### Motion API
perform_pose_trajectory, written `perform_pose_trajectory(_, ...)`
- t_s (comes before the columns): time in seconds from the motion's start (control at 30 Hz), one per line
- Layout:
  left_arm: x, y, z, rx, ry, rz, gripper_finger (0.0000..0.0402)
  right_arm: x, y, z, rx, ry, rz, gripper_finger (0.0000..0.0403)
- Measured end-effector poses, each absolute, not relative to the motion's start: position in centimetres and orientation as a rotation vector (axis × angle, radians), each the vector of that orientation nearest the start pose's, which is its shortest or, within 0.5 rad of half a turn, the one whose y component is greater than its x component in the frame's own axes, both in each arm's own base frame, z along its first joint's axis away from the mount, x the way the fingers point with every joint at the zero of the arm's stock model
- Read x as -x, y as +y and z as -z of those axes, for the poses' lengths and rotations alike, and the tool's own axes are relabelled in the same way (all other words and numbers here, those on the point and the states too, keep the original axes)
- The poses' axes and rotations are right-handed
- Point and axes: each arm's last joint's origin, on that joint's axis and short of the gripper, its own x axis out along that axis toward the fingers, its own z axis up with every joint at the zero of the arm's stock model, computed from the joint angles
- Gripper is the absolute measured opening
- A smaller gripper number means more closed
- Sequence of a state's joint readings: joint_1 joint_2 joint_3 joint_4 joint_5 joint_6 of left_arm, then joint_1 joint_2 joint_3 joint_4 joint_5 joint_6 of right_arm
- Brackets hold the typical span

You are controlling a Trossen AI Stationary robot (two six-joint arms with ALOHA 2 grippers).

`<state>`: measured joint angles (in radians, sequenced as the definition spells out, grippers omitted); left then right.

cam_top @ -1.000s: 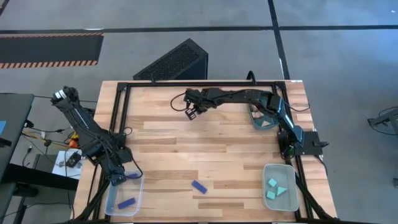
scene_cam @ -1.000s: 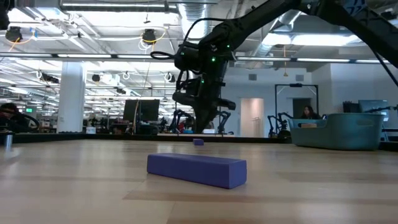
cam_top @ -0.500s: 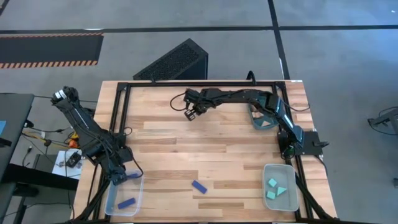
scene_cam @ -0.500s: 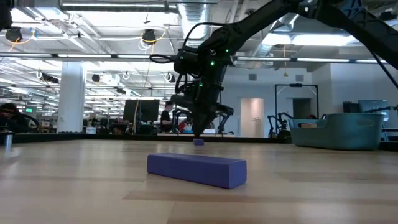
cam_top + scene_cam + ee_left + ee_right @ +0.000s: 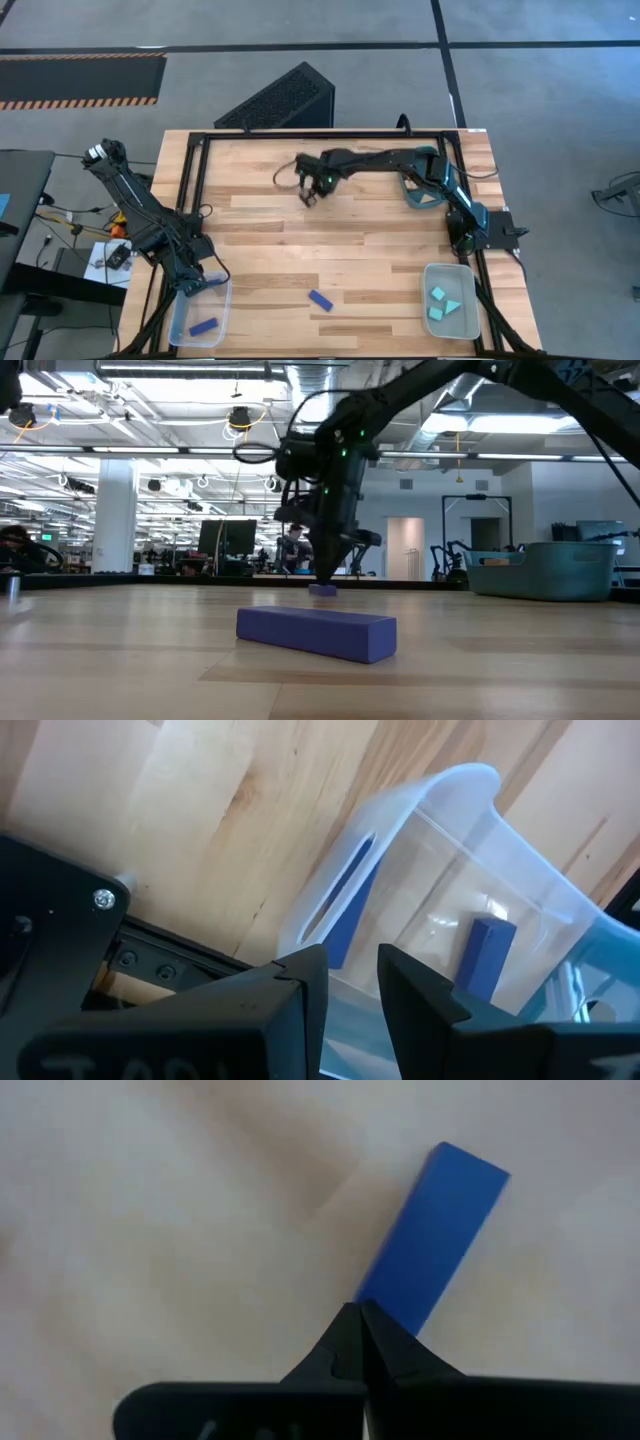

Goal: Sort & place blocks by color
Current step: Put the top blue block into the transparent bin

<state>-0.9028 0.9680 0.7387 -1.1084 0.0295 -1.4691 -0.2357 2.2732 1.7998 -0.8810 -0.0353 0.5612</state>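
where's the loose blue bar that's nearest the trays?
In the high view the blue bar lies flat on the table's near-centre, between the left tray and the right tray, clear of both arms.

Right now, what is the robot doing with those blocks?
The right gripper is down over a blue block at the far side of the table, fingers together. The left gripper waits by a clear tray holding two more blue bars. One blue bar lies loose; the teal blocks sit in the other tray.

Both arms are dark, jointed, with black cables looped alongside. The right arm (image 5: pixel 385 157) shows green lights. The left arm (image 5: pixel 140 205) has a pale cap
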Motion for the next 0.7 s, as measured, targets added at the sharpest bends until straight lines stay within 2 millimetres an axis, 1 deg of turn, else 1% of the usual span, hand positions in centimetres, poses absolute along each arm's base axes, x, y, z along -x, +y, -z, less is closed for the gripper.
perform_pose_trajectory(0.1,-8.9,-11.4,-23.0,0.637,1.448,-0.282,0.0075,-44.2,-6.8,-16.0,-0.583,1.369,0.408,0.0005)
perform_pose_trajectory(0.2,-9.0,-11.4,-23.0,0.641,1.424,-0.301,0.0075,-43.7,-3.9,-17.6,-0.520,1.396,0.346,0.0006)
perform_pose_trajectory(0.3,-9.2,-11.3,-23.0,0.632,1.360,-0.321,0.0075,-43.3,-2.0,-20.1,-0.480,1.344,0.364,0.0015)
perform_pose_trajectory(0.37,-9.4,-11.2,-23.0,0.619,1.293,-0.333,0.0075,-42.9,-1.1,-20.7,-0.436,1.343,0.402,0.0031)
perform_pose_trajectory(0.47,-9.9,-11.1,-23.1,0.596,1.201,-0.331,0.0075,-42.5,0.6,-20.8,-0.360,1.366,0.435,0.0071)
perform_pose_trajectory(0.57,-10.6,-10.8,-23.3,0.559,1.137,-0.323,0.0075,-42.2,2.0,-20.9,-0.312,1.377,0.431,0.0126)
perform_pose_trajectory(0.63,-11.0,-10.4,-23.3,0.512,1.082,-0.343,0.0077,-42.4,2.8,-20.1,-0.291,1.399,0.429,0.0169)
perform_pose_trajectory(0.7,-11.5,-10.0,-23.4,0.474,1.000,-0.381,0.0086,-42.4,3.0,-19.4,-0.302,1.405,0.436,0.0213)
